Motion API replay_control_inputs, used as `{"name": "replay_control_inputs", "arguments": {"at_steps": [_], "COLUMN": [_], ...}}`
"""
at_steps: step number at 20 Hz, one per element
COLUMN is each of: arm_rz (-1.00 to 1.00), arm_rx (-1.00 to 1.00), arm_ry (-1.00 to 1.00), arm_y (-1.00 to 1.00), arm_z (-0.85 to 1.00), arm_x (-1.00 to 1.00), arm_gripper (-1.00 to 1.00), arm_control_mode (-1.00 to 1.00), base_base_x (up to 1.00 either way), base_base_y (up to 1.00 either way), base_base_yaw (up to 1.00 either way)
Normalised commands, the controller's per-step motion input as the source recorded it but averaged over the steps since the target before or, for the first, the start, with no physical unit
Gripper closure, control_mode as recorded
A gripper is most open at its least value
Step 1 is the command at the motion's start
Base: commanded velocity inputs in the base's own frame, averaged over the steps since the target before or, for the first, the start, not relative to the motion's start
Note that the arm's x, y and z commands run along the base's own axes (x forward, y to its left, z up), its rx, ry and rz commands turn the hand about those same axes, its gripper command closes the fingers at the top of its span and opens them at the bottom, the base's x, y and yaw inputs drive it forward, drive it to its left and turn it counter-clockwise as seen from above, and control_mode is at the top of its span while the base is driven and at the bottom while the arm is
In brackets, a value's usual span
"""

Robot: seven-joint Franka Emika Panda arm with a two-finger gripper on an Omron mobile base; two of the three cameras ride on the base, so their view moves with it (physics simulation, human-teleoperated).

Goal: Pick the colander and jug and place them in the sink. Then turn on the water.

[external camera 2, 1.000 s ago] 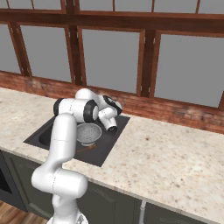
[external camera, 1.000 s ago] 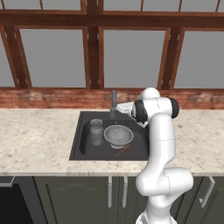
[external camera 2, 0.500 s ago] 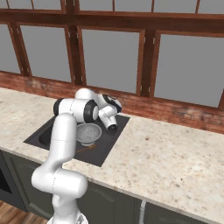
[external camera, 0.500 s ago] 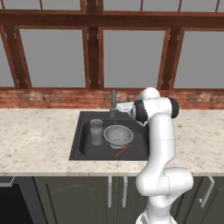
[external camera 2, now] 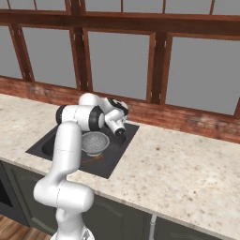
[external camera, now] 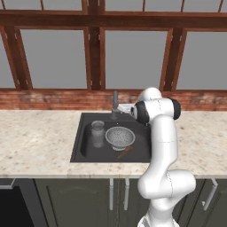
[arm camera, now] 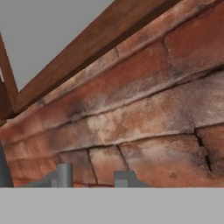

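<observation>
A: Where are the jaws (external camera: 120, 107) at this moment?

B: They sit at the back edge of the sink (external camera: 82, 142), just beside the slim grey faucet (external camera: 115, 104). From the right base camera the hand (external camera 2: 118, 130) points toward the brick wall (arm camera: 144, 109), which rises close in front of the finger tips (arm camera: 64, 175) in the hand camera.

A: How wide do they stand, and do they hold anything?

B: A narrow gap separates the two tips. Whether they touch or clasp anything cannot be told.

A: And the colander?

B: The colander (external camera: 119, 137) rests upright in the dark basin, below the jaws and on the side away from the wall. In the right base camera it (external camera 2: 95, 142) lies partly behind the arm.

A: The jug?

B: The jug (external camera: 97, 134) stands upright in the basin too, just beside the colander, further from the jaws. A small brown utensil (external camera: 124, 152) lies by the colander near the front wall. The speckled countertop (external camera: 31, 142) surrounds the sink.
</observation>
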Motion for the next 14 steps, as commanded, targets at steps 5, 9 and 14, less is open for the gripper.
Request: {"name": "replay_control_inputs", "arguments": {"at_steps": [5,9,14], "arm_rz": [-0.01,0.02,0.06], "arm_rx": [-0.06,0.06,0.11], "arm_ry": [0.2,0.04,0.0], "arm_y": [-0.7,-1.0,-1.0], "arm_z": [-0.99,-0.94,-0.99], "arm_x": [0.19,0.01,0.0], "arm_gripper": [1.0,1.0,1.0], "arm_control_mode": [-1.0,-1.0,-1.0], "base_base_x": [0.0,0.0,0.0], "base_base_y": [0.0,0.0,0.0], "base_base_yaw": [0.0,0.0,0.0]}}
